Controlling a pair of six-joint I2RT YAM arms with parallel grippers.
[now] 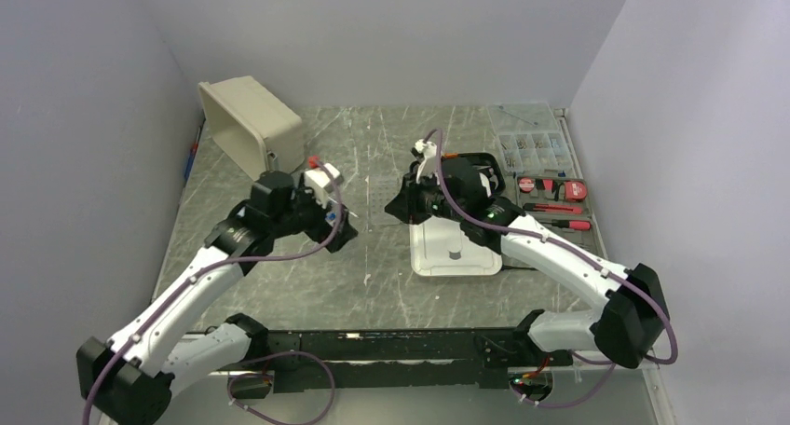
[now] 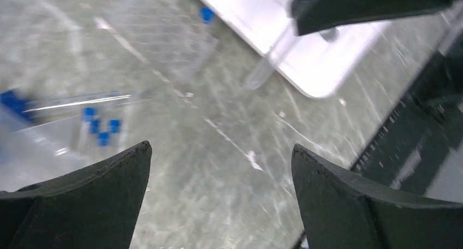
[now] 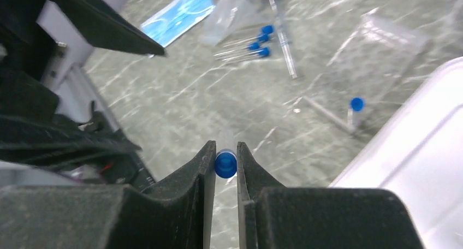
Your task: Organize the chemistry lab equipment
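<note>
Right hand clamps a blue-capped vial near the tray rim; left hand spread wide.

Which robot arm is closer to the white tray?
Right. The right arm reaches across the white tray, its jaws just past a far corner. The left arm is off to the tray's left.

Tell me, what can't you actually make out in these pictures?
- Top view: the right arm covers part of the white tray.
- Left wrist view: blur smears the blue-capped vials; no reliable count.
- Right wrist view: the right hand pinches a blue-capped tube; its cap hides most of the body.
</note>
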